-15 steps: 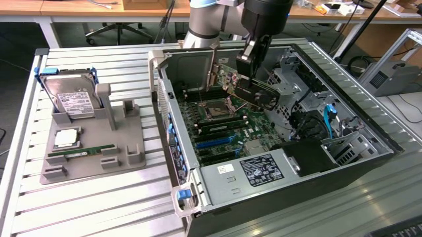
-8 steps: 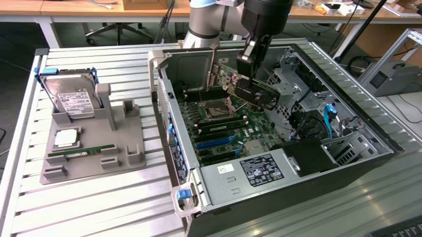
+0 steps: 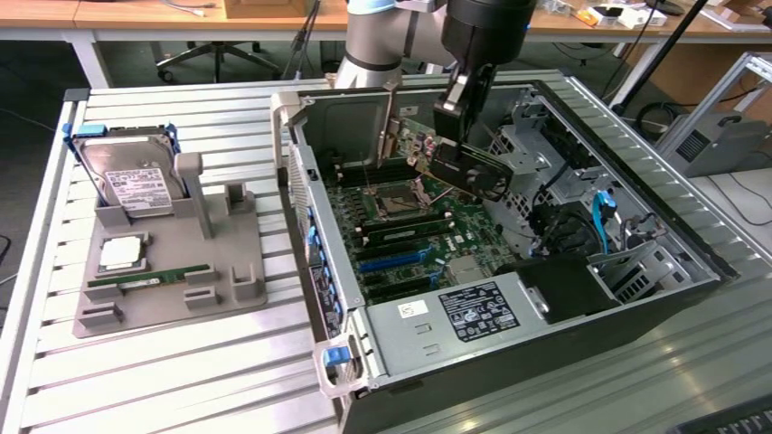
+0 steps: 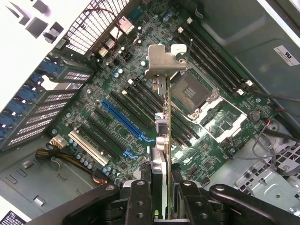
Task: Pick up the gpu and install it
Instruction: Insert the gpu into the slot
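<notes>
Over the motherboard [image 4: 101, 96], claw [image 4: 160, 182] grips gpu [image 4: 167, 117] edge-down, bracket [image 4: 164, 58] rearward.

Robotics lab: slatted metal bench [image 3: 181, 380], desks [image 3: 121, 18], open computer case [image 3: 543, 380]

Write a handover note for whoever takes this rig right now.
Gripper: jaws shut on the gpu, held edge-on, bracket end away from the wrist.
The gpu hangs inside the open PC case, above the motherboard, beside the CPU socket; not seated in any slot.
Done: pick-up, carry into the case.
Left: seating it in a slot.
Hard drive and RAM stick sit on the grey fixture, exterior view's left.
</notes>
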Robot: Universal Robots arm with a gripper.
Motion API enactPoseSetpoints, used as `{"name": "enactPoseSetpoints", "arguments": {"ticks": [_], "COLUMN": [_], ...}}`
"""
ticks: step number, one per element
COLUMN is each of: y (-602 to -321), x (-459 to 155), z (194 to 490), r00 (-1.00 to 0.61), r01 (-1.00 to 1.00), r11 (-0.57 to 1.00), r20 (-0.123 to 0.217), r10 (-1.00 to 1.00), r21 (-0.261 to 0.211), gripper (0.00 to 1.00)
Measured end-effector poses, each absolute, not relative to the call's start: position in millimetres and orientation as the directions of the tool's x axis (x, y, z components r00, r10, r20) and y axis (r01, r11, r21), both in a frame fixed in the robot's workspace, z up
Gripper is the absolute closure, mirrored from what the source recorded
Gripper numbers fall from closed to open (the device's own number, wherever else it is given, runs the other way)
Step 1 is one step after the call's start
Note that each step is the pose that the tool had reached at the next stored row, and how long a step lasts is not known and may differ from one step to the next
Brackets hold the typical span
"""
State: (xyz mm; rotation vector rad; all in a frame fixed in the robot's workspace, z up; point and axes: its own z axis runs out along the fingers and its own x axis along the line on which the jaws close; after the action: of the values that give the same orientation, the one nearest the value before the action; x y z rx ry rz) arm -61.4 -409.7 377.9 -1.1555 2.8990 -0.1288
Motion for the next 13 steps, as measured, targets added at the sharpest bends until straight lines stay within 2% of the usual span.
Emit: {"name": "enactPoseSetpoints", "arguments": {"ticks": [13], "y": [-409.8], "x": [-61.4], "z": [377.8], "r00": [-0.706], "r01": [-0.706], "r11": [0.703], "r20": [0.015], "r10": [-0.708], "r21": [-0.084], "gripper": [0.73]}}
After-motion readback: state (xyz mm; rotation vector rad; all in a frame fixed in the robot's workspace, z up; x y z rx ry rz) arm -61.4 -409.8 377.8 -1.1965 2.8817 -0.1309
